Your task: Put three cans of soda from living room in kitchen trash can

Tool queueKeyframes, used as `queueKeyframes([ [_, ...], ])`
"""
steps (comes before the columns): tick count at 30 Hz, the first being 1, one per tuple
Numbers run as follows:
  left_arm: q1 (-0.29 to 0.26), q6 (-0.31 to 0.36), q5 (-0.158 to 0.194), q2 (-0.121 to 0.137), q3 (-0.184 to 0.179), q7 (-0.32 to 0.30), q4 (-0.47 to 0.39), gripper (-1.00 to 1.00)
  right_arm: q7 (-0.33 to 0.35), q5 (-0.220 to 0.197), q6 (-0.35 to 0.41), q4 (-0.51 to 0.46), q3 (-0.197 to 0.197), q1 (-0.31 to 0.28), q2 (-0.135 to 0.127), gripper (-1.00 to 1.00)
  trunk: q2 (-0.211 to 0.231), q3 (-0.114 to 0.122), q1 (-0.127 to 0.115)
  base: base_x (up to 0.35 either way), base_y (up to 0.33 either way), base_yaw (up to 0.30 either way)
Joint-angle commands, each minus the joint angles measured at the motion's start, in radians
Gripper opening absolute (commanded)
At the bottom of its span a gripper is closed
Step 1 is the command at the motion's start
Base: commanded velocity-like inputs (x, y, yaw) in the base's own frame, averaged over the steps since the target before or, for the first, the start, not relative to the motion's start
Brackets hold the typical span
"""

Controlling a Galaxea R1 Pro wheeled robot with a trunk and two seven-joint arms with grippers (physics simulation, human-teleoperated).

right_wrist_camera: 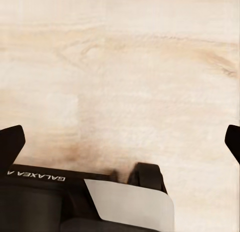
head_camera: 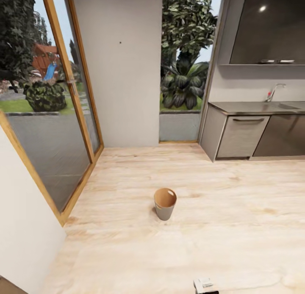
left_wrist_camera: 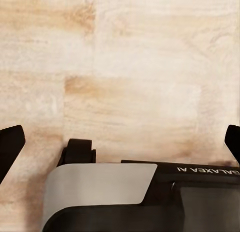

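The tash can (head_camera: 164, 204), a small tapered bin with a grey outside and a wood-toned inside, stands upright on the pale wood floor (head_camera: 220, 226) of the kitchen, a short way ahead of me. The soda cans are out of view. My left gripper (left_wrist_camera: 120, 142) hangs open over bare floor, its dark fingertips (left_wrist_camera: 10, 147) wide apart and nothing between them. My right gripper (right_wrist_camera: 120, 142) is likewise open above the floor, fingertips (right_wrist_camera: 11, 144) spread and holding nothing. Below each gripper I see part of my own base.
Grey kitchen cabinets (head_camera: 241, 135) with a dark counter and tap (head_camera: 274, 91) run along the right wall. A wood-framed glass door (head_camera: 63, 116) lines the left, and a white wall (head_camera: 25, 226) juts in at near left. A window (head_camera: 184, 65) faces the garden.
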Motion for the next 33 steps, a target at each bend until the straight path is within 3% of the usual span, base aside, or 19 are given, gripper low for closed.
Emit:
queueKeyframes([
  [1,0.000,0.000,0.000,0.000,0.000,0.000,0.000,1.00,0.000,0.000,0.000,0.000,0.000,0.000,0.000,1.00,0.000,-0.001,0.000,0.346,-0.101,0.193],
  [33,0.000,-0.001,-0.002,0.000,-0.002,0.000,-0.001,1.00,0.001,-0.007,0.000,-0.006,-0.006,0.000,-0.001,1.00,0.000,-0.042,0.000,0.346,-0.096,0.193],
])
